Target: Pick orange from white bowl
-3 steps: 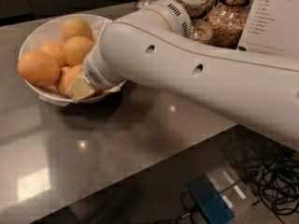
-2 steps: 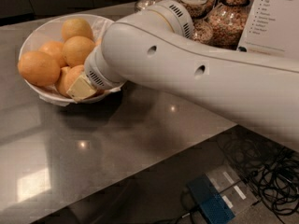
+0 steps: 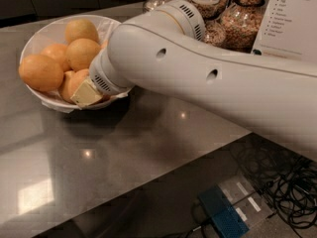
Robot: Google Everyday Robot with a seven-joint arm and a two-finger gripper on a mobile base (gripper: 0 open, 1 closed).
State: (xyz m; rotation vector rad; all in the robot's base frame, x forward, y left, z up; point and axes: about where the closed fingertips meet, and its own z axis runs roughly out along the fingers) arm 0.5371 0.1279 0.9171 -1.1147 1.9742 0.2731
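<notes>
The white bowl (image 3: pixel 35 37), wide, round and lined with white paper, stands at the back left of the grey counter. It holds several oranges, among them a large one at its left edge (image 3: pixel 40 72) and one at the back (image 3: pixel 81 29). My white arm reaches in from the right and covers the bowl's right side. My gripper (image 3: pixel 86 94) is low inside the bowl at its front rim, its beige tip against a small orange (image 3: pixel 73 82). The arm's wrist hides most of the gripper.
Glass jars of grain (image 3: pixel 205 4) (image 3: pixel 242 19) and a white printed sheet (image 3: pixel 292 19) stand at the back right behind the arm. The counter (image 3: pixel 99 157) ends at the front right, above a floor with black cables (image 3: pixel 292 182) and a blue box (image 3: pixel 223 214).
</notes>
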